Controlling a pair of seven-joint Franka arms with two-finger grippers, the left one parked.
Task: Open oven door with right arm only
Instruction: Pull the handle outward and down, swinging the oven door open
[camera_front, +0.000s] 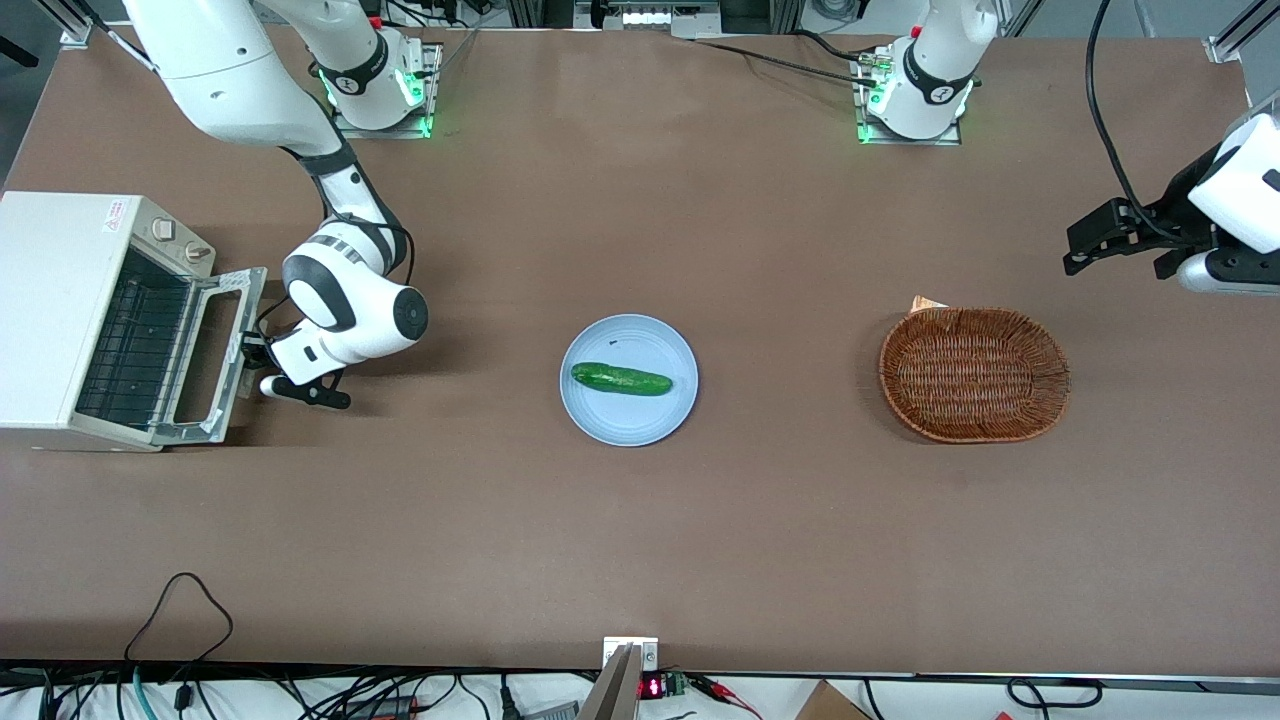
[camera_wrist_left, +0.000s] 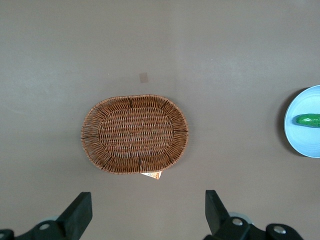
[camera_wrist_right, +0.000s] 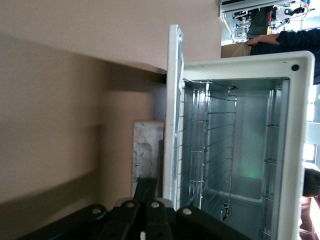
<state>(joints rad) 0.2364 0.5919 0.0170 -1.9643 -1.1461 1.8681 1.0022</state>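
Silver-framed, the oven door (camera_front: 215, 355) hangs partly open at the frame's left edge. The right arm's (camera_front: 345, 300) end effector (camera_front: 258, 358) sits at its handle edge, seemingly clamped on it; the edge's long axis runs top-to-bottom.

The pincer (camera_front: 252, 352) is mostly hidden by its arm's white wrist in the front view, its fingertips lost against the oven door (camera_front: 215, 355). The oven (camera_front: 60, 310) is cut off at the frame's left edge.

Brown tabletop (camera_front: 640, 540), cables — evenly lit
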